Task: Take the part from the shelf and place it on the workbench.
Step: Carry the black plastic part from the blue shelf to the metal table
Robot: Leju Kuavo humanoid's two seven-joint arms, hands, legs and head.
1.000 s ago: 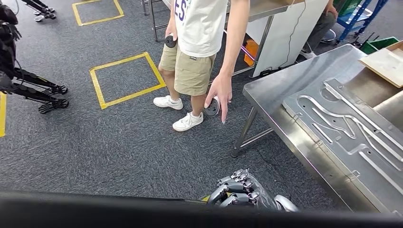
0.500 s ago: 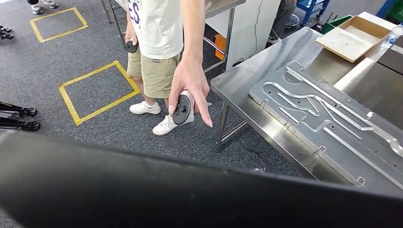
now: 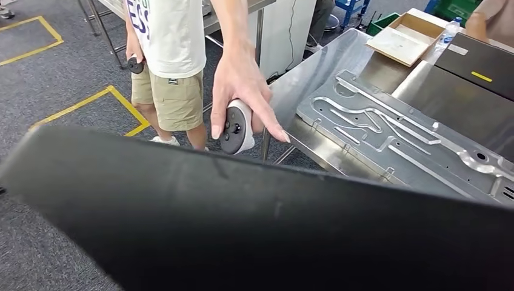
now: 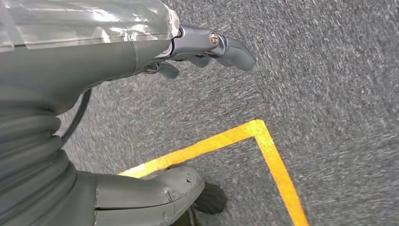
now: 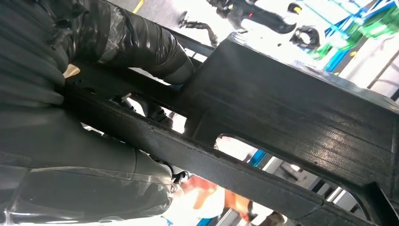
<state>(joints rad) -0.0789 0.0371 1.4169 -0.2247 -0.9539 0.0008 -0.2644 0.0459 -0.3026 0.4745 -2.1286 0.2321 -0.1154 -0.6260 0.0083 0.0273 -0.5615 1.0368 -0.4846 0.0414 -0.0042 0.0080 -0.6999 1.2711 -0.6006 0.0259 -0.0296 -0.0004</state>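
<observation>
The right robot hand (image 5: 94, 117) is gripping a large black part (image 3: 254, 224), carrying it low across the head view, short of the steel desk (image 3: 327, 60). The left robot hand (image 4: 141, 52) is hanging empty, fingers apart, above grey carpet (image 4: 329, 94). A person (image 3: 170, 48) is standing beside the desk, holding a controller (image 3: 235, 127).

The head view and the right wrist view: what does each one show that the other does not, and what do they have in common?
Head view alone: a person's hand holding a white controller, the steel workbench bearing a grooved metal plate, a cardboard box and yellow floor markings.

Right wrist view alone: the right hand gripping the part from beneath, and the part's underside with ribs and open slots.

Both: the large black part, which is carried and not yet on the workbench.
</observation>
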